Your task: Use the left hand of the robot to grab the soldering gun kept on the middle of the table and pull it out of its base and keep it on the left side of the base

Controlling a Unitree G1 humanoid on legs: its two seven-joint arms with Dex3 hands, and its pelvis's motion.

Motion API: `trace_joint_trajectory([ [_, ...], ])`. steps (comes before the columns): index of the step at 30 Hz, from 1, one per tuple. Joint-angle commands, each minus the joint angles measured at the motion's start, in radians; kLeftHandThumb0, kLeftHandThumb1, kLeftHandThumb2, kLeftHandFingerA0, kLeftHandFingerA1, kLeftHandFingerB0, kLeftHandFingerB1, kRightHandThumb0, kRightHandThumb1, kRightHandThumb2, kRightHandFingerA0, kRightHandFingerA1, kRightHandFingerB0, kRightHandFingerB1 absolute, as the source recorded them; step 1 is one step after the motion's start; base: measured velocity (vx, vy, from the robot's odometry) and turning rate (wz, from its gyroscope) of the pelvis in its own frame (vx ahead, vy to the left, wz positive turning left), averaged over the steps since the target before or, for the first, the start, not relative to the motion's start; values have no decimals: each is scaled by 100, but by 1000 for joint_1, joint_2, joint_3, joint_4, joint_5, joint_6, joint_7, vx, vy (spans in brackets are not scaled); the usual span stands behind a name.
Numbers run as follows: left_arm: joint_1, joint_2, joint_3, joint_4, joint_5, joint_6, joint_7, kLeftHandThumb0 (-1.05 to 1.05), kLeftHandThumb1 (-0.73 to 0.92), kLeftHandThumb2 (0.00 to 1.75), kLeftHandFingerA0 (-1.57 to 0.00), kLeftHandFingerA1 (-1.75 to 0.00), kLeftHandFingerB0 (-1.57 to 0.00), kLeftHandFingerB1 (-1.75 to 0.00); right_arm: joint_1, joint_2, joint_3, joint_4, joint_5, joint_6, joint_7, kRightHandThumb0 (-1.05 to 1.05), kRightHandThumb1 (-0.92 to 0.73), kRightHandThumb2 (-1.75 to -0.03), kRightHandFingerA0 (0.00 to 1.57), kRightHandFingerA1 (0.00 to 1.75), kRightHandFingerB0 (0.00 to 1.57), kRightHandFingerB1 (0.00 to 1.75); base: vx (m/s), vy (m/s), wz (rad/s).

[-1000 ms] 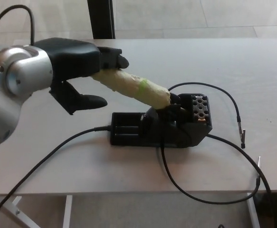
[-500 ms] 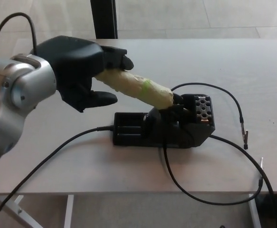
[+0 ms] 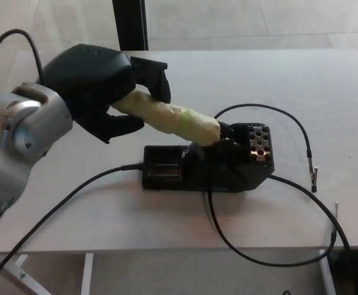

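Left hand: the black left hand [image 3: 102, 86] comes in from the left of the picture. Its fingers [image 3: 154, 77] curl over the top of the soldering gun's handle and its thumb [image 3: 122, 125] sits under it, so the hand is wrapped around the handle.

Left arm: the silver arm [image 3: 16, 144] fills the left edge of the picture.

Right hand: it does not show.

Soldering gun: the soldering gun [image 3: 175, 117] has a fat handle wrapped in pale yellow tape with a small green mark on it. It slants down from the hand toward the right. Its front end is in the base.

Base: the black base [image 3: 212, 169] sits on the middle of the surface. It has a long low part on the left and a taller block with round holes on the right.

Cables: one black cable [image 3: 62, 206] runs from the left end of the base to the front edge of the surface. A thin black wire [image 3: 292, 126] loops out to the right of the base and ends in a small metal tip.

Surface: the surface [image 3: 326, 80] is a pale, light wood colour.
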Motion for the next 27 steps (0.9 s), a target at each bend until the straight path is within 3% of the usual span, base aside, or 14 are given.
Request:
trace_joint_trajectory([
  [1,44,115,-27,108,150,-311,186,-15,45,99,-127,-141,-100,-125,-3,-31,-13,1,15,-39,-22,-52,-54,-91,50,67,40,53,0,0,0],
  [3,37,124,-18,112,163,-328,218,-20,48,101,-128,-143,-102,-127,-3,-32,-12,-1,14,-37,-18,-51,-55,-91,49,66,40,54,0,0,0],
  [4,32,129,-12,107,152,-322,199,-11,59,90,-96,-175,-71,-161,-2,-31,-15,-3,17,-38,-14,-47,-70,-61,52,60,46,39,0,0,0],
  [12,-67,157,36,153,81,-362,130,-9,52,107,-100,-175,-72,-166,-7,-37,-24,-5,22,-30,-22,-47,-70,-61,55,60,48,40,0,0,0],
  [13,-90,167,44,146,73,-343,97,-13,55,107,-99,-175,-72,-167,-13,-36,-30,1,27,-23,-24,-50,-55,-92,52,68,42,55,0,0,0],
  [14,-112,175,52,151,68,-339,81,-13,54,106,-98,-175,-70,-169,-11,-38,-27,0,21,-27,-24,-51,-55,-93,52,68,42,55,0,0,0],
  [15,-125,182,57,164,64,-353,82,-15,55,99,-95,-175,-68,-168,-12,-39,-26,2,18,-27,-23,-50,-56,-93,52,67,42,55,0,0,0],
  [16,-136,190,64,163,59,-353,72,-27,48,99,-123,-138,-97,-121,-17,-40,-26,5,18,-18,-25,-51,-56,-92,52,67,42,55,0,0,0],
  [17,-137,190,64,165,59,-356,72,-27,48,99,-123,-138,-97,-121,-17,-40,-26,5,17,-18,-25,-51,-56,-92,52,67,42,55,0,0,0],
  [18,-152,204,70,165,58,-349,53,-19,59,88,-94,-175,-70,-152,-14,-38,-29,5,20,-26,-22,-50,-55,-93,52,68,42,56,0,0,0],
  [19,-160,208,72,167,55,-349,44,-25,50,99,-119,-136,-95,-120,-15,-39,-31,6,21,-25,-21,-48,-70,-61,56,62,49,41,0,0,0],
  [22,-180,224,87,176,48,-363,33,-24,48,98,-121,-136,-96,-119,-10,-38,-34,2,20,-28,-29,-48,-70,-61,58,64,50,41,0,0,5],
  [23,-180,229,92,169,51,-351,25,-19,61,80,-91,-175,-76,-147,-9,-38,-37,-2,24,-20,-28,-48,-70,-61,57,62,50,41,0,0,0],
  [27,-166,236,117,164,41,-337,12,-17,59,83,-89,-175,-72,-149,-13,-37,-36,2,18,-16,-42,-48,-70,-61,62,62,51,41,0,0,0],
])
